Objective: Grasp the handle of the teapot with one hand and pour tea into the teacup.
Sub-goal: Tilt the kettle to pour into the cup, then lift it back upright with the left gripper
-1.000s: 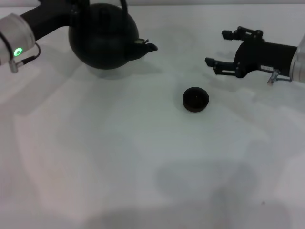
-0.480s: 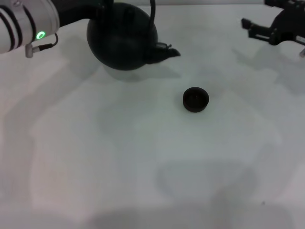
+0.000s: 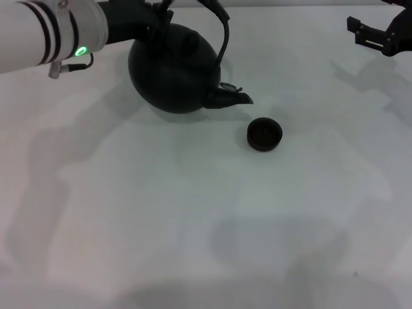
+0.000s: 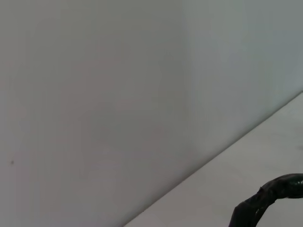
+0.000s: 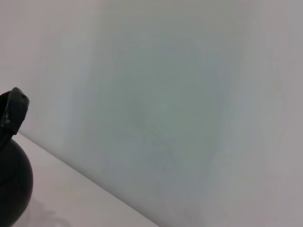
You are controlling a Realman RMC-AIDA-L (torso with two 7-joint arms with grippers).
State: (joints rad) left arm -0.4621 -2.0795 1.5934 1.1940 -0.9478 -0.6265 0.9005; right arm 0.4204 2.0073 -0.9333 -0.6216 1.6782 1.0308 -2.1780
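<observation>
The white table (image 3: pixel 193 232) is bare in its near half. A little past the middle, toward 1 o'clock, sits the teacup (image 3: pixel 264 134), small, round and dark, upright with its mouth facing up. Just beyond it at about 10 o'clock is the teapot (image 3: pixel 174 71), its stubby spout (image 3: pixel 230 98) pointing toward the cup, with the tip near the cup's rim but apart from it. The pot's round black body leans spout-down, and its shadow lies on the table under it.

Above the body rises the arched handle (image 3: pixel 220 38), and the left gripper (image 3: pixel 154 13) meets it at the top, at roughly 11 o'clock in the head view. Its fingers are pinched on the handle. The silver-white left arm with the green light (image 3: pixel 80 51) reaches in from 10 o'clock.

Farthest away, at 2 o'clock near the table's back edge, the right gripper (image 3: pixel 381 31) hangs, well apart from cup and pot, its fingers spread.
</observation>
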